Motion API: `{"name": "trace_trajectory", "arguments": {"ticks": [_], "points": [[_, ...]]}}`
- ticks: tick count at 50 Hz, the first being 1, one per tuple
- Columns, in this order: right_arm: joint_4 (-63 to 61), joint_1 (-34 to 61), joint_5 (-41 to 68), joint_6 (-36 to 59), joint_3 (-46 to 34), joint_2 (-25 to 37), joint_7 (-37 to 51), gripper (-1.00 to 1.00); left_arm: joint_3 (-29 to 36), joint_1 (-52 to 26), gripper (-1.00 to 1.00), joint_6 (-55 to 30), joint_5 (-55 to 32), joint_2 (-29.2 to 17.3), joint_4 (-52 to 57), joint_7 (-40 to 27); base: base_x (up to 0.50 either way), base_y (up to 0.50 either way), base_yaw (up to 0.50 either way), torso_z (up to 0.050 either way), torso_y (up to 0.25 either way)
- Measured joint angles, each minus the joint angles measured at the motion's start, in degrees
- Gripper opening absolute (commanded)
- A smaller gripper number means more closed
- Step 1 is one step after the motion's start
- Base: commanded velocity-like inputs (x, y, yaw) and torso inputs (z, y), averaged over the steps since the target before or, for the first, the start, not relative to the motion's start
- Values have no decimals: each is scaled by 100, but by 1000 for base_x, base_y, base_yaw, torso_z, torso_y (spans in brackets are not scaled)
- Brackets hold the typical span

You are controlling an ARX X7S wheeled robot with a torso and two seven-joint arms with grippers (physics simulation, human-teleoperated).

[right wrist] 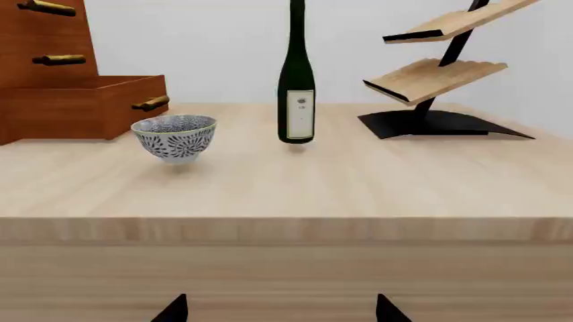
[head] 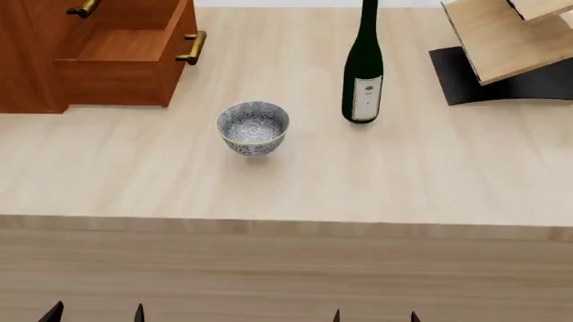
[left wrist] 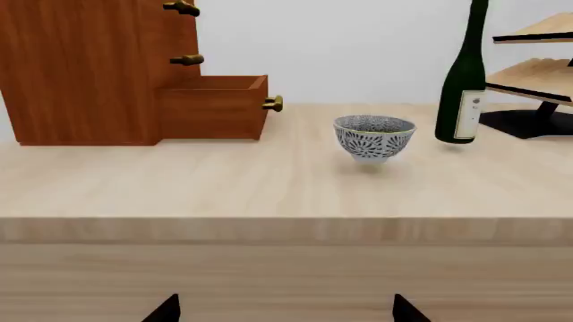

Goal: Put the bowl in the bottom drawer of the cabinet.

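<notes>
The bowl (head: 254,127), white with a dense blue-grey floral pattern, stands upright on the pale wooden table (head: 268,188), also shown as the bowl (left wrist: 374,137) and the bowl (right wrist: 176,137) in the wrist views. The reddish-brown cabinet (head: 27,60) stands at the table's far left. Its bottom drawer (head: 125,57) is pulled out, brass handle toward the bowl, and looks empty. My left gripper (head: 94,312) and right gripper (head: 375,315) hang open below the table's front edge, well short of the bowl, holding nothing.
A dark green wine bottle (head: 363,67) stands upright just right of the bowl. A pale wooden rack on a black base (head: 501,47) sits at the far right. The cabinet's upper drawers (left wrist: 184,33) are closed.
</notes>
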Motion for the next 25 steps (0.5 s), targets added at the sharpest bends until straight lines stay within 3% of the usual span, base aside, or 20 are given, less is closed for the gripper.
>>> {"name": "trace_trajectory", "arguments": {"ticks": [25], "points": [[-122,-10,221,52,-352,272,348,100,308,55,100,20,-35,-279,102,-464,0,0,0,0,0]]}}
